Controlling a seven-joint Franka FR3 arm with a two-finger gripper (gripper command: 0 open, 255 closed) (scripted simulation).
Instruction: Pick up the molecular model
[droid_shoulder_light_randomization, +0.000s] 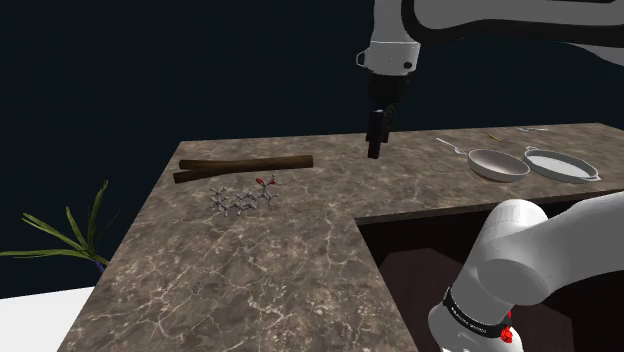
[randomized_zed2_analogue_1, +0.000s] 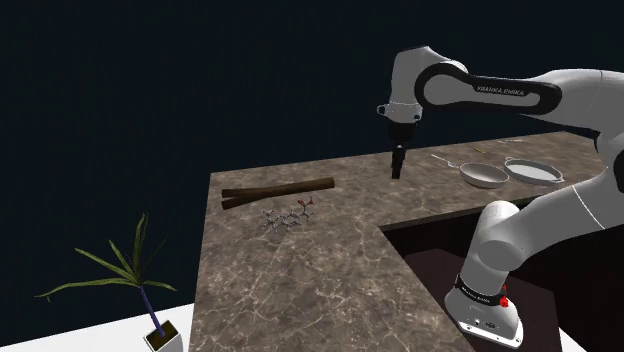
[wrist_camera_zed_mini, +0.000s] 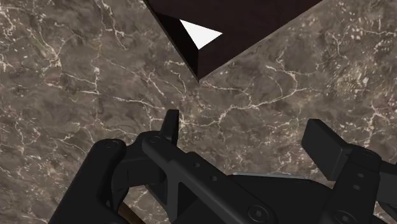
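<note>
One small molecular model (droid_shoulder_light_randomization: 243, 198) (randomized_zed2_analogue_1: 287, 215) sits on the brown marbled counter (droid_shoulder_light_randomization: 250, 285) (randomized_zed2_analogue_1: 290, 295), a little cluster of grey balls and rods with a touch of red at one end, lying untouched. Just behind it, toward the far edge, lie two long brown sticks (droid_shoulder_light_randomization: 245, 166) (randomized_zed2_analogue_1: 277, 192), close together and nearly parallel, a short way from the model.

Now look up: the white arm (droid_shoulder_light_randomization: 490, 18) (randomized_zed2_analogue_1: 470, 92) arches over from the stand, and the black jaws hang pointing straight down above the far part of the counter. In the shoulder view they are off to the right of the sticks' end, well apart from the model, with air beneath them. From the wrist view the jaws stand apart, marbled stone showing between them, clasping nothing. That same view catches a corner of the dark recess (wrist_camera_zed_mini: 254, 19) (droid_shoulder_light_randomization: 430, 250) cut into the counter.

Farther along, on the shoulder view's right, a pale round bowl (droid_shoulder_light_randomization: 497, 163) (randomized_zed2_analogue_1: 483, 175) rests just beside a shallow white dish (droid_shoulder_light_randomization: 560, 164) (randomized_zed2_analogue_1: 533, 171), and a thin utensil (droid_shoulder_light_randomization: 452, 146) lies near the bowl. Off the counter's end, at the left of both exterior views, a spiky green plant (droid_shoulder_light_randomization: 70, 235) (randomized_zed2_analogue_1: 128, 262) stands; the second exterior view shows its white pot (randomized_zed2_analogue_1: 163, 338). Behind everything is a black area.
</note>
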